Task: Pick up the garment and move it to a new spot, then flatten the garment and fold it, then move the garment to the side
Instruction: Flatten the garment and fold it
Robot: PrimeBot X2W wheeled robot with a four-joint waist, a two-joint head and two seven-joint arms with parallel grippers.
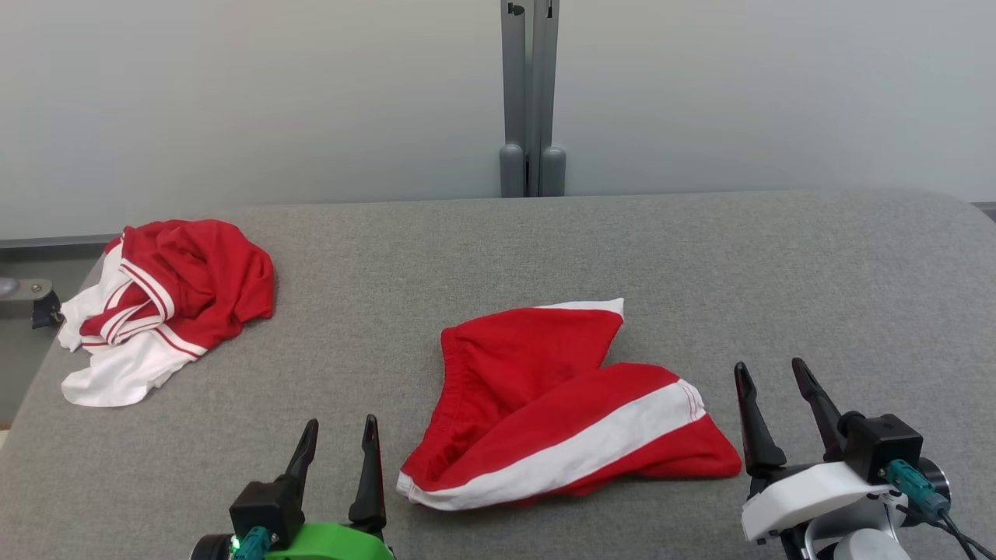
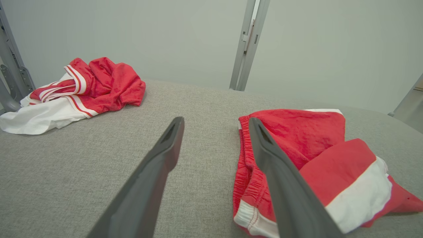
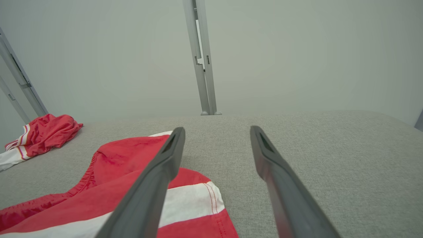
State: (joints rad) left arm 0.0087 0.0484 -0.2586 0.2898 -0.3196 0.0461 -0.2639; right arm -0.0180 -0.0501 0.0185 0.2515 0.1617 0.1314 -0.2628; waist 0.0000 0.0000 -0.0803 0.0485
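Red shorts (image 1: 529, 373): thin, smooth cloth with a slight sheen. Crumpled red-and-white garment (image 1: 194, 272): similar soft cloth. Table cover (image 1: 778, 295): coarse grey woven fabric, matt. Post (image 1: 513, 93): smooth grey metal. Left gripper (image 1: 341, 426), right gripper (image 1: 770, 369): fingers of matt dark plastic.

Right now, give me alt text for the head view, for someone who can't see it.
Crumpled red shorts with a white stripe lie at the centre of a grey fabric surface, between the open left gripper and the open right gripper. A second red and white garment is bunched at the far left.
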